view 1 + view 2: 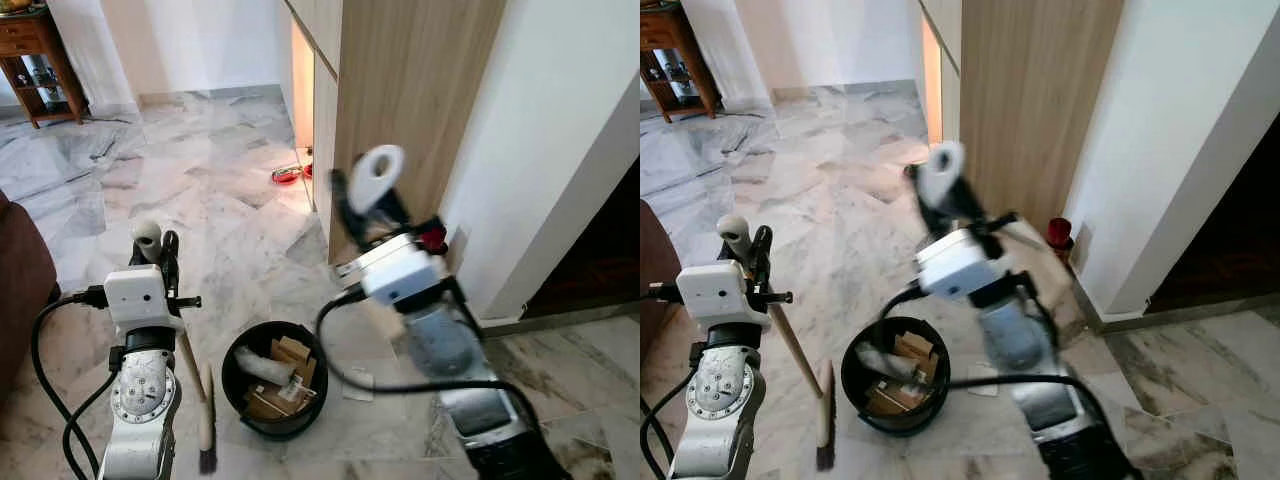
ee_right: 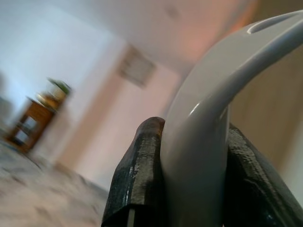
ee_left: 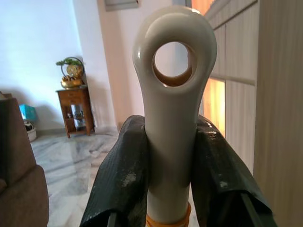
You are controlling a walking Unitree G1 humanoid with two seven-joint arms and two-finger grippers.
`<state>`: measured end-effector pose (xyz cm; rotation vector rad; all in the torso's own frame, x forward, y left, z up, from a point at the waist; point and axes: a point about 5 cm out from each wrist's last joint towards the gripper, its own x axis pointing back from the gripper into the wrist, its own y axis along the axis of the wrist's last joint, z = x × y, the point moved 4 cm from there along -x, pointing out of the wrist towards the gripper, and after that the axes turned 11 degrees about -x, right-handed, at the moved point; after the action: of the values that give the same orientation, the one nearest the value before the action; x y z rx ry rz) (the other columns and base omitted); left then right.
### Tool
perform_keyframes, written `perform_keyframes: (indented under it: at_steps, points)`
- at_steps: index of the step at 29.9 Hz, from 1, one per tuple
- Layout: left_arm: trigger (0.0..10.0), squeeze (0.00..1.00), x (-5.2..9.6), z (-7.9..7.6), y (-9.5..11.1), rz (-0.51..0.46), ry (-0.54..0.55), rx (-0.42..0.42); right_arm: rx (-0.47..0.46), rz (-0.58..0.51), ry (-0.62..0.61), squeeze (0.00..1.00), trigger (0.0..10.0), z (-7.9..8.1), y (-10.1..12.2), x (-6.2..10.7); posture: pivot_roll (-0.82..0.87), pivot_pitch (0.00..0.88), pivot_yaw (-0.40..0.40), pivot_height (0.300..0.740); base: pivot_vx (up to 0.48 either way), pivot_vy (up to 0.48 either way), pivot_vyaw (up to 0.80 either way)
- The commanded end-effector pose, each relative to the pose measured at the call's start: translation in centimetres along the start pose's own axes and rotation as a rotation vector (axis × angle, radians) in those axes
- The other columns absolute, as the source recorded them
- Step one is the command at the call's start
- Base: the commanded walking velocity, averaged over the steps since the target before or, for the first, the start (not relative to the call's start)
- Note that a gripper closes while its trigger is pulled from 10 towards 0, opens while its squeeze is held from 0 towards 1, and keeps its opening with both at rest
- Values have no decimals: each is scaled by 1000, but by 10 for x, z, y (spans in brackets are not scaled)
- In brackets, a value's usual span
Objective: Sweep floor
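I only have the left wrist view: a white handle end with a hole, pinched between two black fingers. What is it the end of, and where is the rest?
Observer: It is the top of a broom. The left gripper is shut on it, and the brush head is down on the marble floor.
Operator: Anything near the head?
Observer: A black bucket stands right beside it, with cardboard scraps inside.
Operator: And the right arm?
Observer: The right gripper is raised in front of the wooden cabinet, shut on another white handle. I cannot tell what that handle belongs to.
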<state>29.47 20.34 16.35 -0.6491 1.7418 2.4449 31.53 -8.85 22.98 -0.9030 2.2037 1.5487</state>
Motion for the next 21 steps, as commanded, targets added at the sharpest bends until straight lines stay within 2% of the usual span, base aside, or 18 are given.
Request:
perform_keyframes:
  at_steps: [1,2,9,10,18,21]
  points:
    - [10000,0,2,1,9,-39,-15,-14,-32,25,-63,0,10000,-14,-5,4,100,0,19,740,0,0,0]
    - [10000,0,7,2,6,-27,-21,-20,-39,58,-95,0,10000,-22,-13,11,100,0,20,740,0,0,0]
    - [10000,0,21,9,-2,13,-24,-44,-13,159,-178,0,10000,-44,-39,32,104,0,21,740,0,0,0]
    - [10000,0,22,12,-3,19,-19,-47,-31,181,-211,0,10000,-50,-46,36,106,0,23,740,0,0,0]
    - [10000,0,22,20,-6,43,9,-23,-66,230,-242,0,10000,-59,-61,39,107,0,26,740,0,0,0]
    - [10000,0,25,19,-13,75,28,-12,-155,272,-292,0,10000,-59,-70,38,100,0,33,740,0,0,0]
